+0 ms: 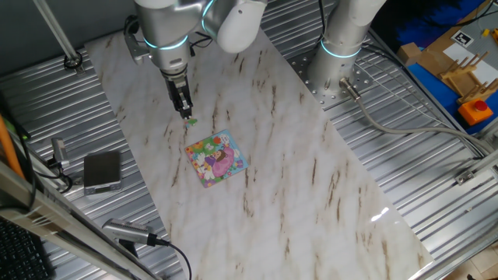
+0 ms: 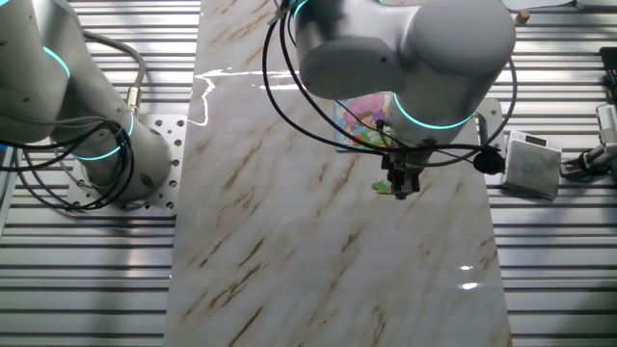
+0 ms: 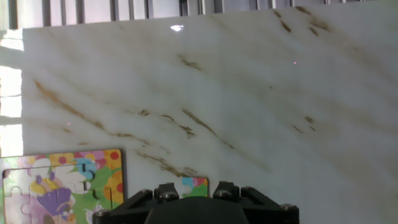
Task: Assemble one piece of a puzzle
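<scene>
The piece (image 1: 190, 120) is a tiny green jigsaw piece near the tips of my gripper (image 1: 186, 113), lying on the marble tabletop. The jaws look narrow and are not closed on it. In the hand view the piece (image 3: 194, 185) shows between the two finger bases, with my gripper (image 3: 194, 190) at the bottom edge. In the other fixed view the piece (image 2: 400, 193) lies beside my gripper (image 2: 398, 185). The puzzle (image 1: 217, 158) is a small square cartoon board lying flat, a short way from the gripper. It also shows in the other fixed view (image 2: 359, 120) and at the lower left of the hand view (image 3: 62, 186).
A marble slab (image 1: 311, 179) covers the table between ribbed metal surfaces. A small grey box (image 1: 103, 171) sits off the slab's edge; it also shows in the other fixed view (image 2: 532, 164). A second robot arm's base (image 1: 342, 47) stands at the slab's far side.
</scene>
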{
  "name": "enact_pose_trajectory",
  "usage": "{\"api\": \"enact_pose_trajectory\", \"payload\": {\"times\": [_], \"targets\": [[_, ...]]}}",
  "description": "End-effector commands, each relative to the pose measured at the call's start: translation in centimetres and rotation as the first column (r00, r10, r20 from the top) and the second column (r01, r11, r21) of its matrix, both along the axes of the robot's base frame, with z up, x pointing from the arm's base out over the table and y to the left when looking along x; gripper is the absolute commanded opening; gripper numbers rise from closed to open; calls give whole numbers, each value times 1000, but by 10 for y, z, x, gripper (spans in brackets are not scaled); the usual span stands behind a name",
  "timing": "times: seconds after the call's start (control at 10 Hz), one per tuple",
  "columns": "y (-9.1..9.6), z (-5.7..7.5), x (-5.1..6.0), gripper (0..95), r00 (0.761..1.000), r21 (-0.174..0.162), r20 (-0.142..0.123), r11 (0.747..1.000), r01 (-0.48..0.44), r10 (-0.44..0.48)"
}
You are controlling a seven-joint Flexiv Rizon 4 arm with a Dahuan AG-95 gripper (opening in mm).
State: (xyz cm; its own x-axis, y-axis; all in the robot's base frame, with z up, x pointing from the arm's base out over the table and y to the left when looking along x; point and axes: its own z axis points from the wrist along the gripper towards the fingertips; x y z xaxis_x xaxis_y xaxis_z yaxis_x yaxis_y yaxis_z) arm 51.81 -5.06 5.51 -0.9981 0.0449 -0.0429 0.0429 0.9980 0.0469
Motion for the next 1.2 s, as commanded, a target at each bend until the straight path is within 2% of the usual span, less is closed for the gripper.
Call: {"api": "enact_pose_trajectory", "payload": {"times": [0.1,0.3,0.4,0.5,1.0,1.1,1.2], "targets": [[-1,-2,-2,380,1000,-2,1,1000,1,-1],[0,-4,-3,380,1000,-2,4,1000,1,-1],[0,-4,-3,190,1000,-3,3,1000,-1,1],[0,-4,-3,190,1000,-6,-4,1000,-1,1],[-1,-3,-3,190,1000,-11,0,1000,-26,26],[-1,-3,-3,380,999,-12,2,999,-39,39],[-1,-3,-3,380,999,-12,1,999,-47,47]]}}
